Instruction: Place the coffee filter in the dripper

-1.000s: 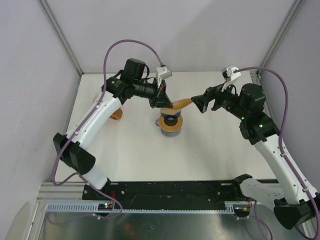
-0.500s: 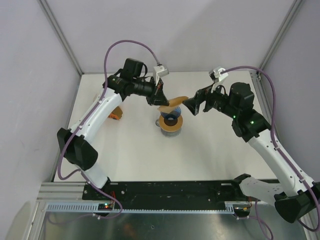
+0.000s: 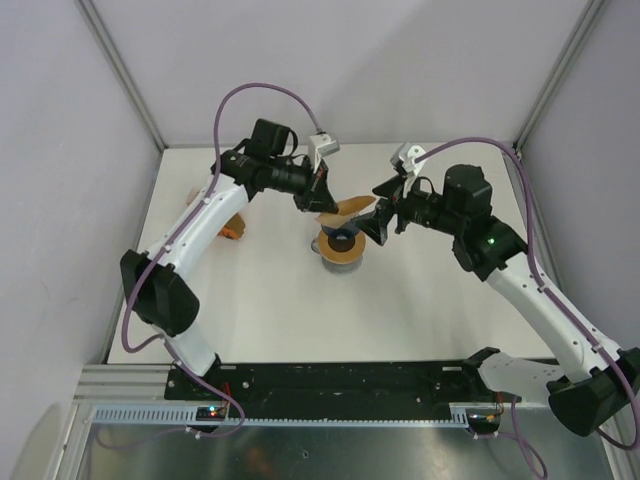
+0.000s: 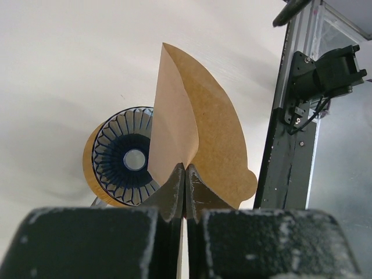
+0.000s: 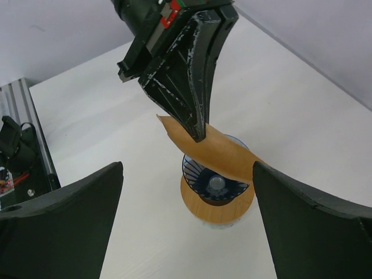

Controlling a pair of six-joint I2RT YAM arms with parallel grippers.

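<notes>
The coffee filter, partly open, hangs just above the dripper, with the left gripper jaws clamped on its lower edge. The dripper stands empty in a wooden ring on a glass server, and the right gripper faces the paper with its jaws wide apart. The pickup looks done; opening the filter and seating it in the cone remain.

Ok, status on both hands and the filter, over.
Left hand shut on the coffee filter, held above the dripper. Right hand open, facing it. Filter not seated yet; dripper empty, nothing blocking.
</notes>
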